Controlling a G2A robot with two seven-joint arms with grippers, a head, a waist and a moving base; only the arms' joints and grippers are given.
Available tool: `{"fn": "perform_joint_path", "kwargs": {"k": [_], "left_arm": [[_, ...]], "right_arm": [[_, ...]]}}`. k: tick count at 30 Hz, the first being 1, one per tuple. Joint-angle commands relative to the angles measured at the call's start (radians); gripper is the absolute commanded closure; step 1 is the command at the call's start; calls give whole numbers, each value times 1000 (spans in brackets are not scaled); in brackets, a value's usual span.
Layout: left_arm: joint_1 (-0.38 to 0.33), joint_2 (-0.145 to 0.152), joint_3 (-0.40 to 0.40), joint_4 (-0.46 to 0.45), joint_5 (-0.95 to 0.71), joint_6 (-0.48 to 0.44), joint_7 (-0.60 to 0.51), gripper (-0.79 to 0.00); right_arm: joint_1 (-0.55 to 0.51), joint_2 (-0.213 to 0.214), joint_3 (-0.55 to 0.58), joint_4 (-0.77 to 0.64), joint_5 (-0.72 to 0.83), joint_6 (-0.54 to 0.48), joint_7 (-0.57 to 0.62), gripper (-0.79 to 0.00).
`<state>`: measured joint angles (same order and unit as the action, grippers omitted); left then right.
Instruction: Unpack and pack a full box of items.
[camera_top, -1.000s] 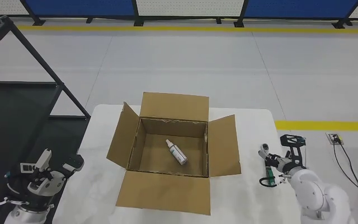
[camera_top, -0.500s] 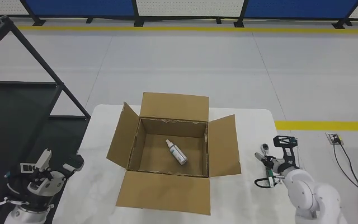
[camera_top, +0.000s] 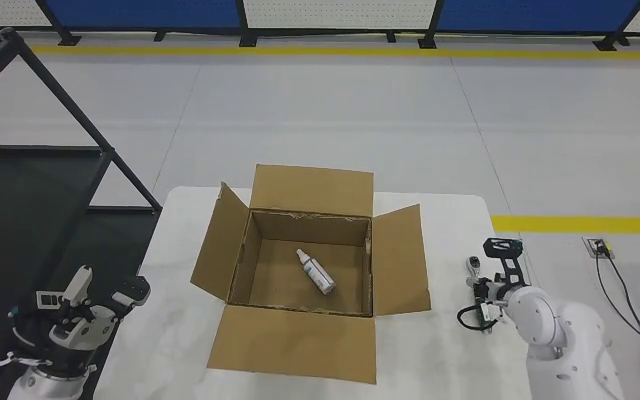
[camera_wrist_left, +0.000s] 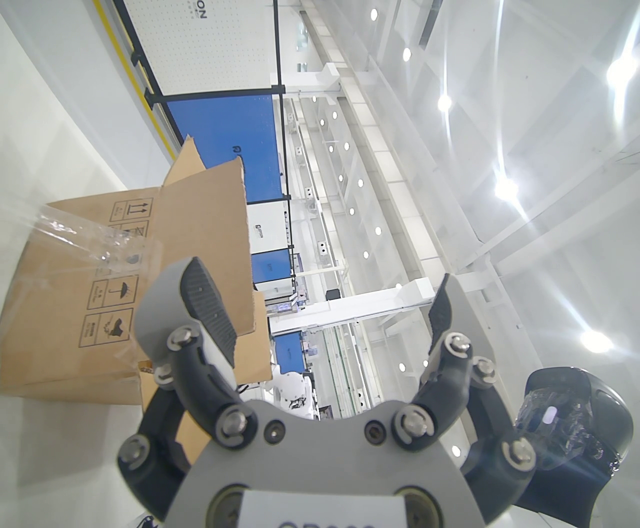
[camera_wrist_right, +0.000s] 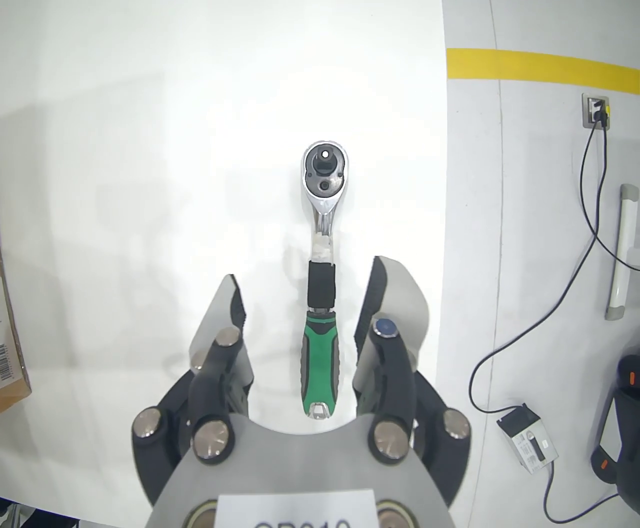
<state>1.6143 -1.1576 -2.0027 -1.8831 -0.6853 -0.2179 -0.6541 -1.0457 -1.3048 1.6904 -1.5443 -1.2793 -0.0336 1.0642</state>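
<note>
Top view, left side: the left tool sits off the near left corner of the table, well apart from the box. Left wrist view confirms this tool is spread wide with nothing between its pads. It is aimed upward toward the ceiling lights, and the box's printed side is visible beyond one finger.

Centre: the cardboard box stands on the white table with all four flaps folded outward. One small white bottle lies on its side on the box floor, slanted, roughly in the middle and apart from the walls.

Right side: a ratchet wrench lies flat on the table, to the right of the box's right flap and near the table's right edge. The right tool is positioned over its handle end. Right wrist view shows this tool open, one finger on each side of the green handle of the wrench, neither pad touching it. The wrench's chrome head points away from the tool.

Beyond the table edge, a black cable runs across the floor to a floor socket.
</note>
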Motion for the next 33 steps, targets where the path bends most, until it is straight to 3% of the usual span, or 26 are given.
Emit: {"fn": "perform_joint_path", "kwargs": {"k": [1,9,18,33], "left_arm": [[0,0,0,0,0,0,0,-785],[0,0,0,0,0,0,0,-785],[0,0,0,0,0,0,0,-785],[0,0,0,0,0,0,0,-785]], "right_arm": [[8,2,-4,13,2,-1,4,-289],[55,10,-25,68,-9,-1,33,-289],[118,19,-47,157,-19,-5,66,-345],[193,33,-68,287,1,-13,76,-317]]}}
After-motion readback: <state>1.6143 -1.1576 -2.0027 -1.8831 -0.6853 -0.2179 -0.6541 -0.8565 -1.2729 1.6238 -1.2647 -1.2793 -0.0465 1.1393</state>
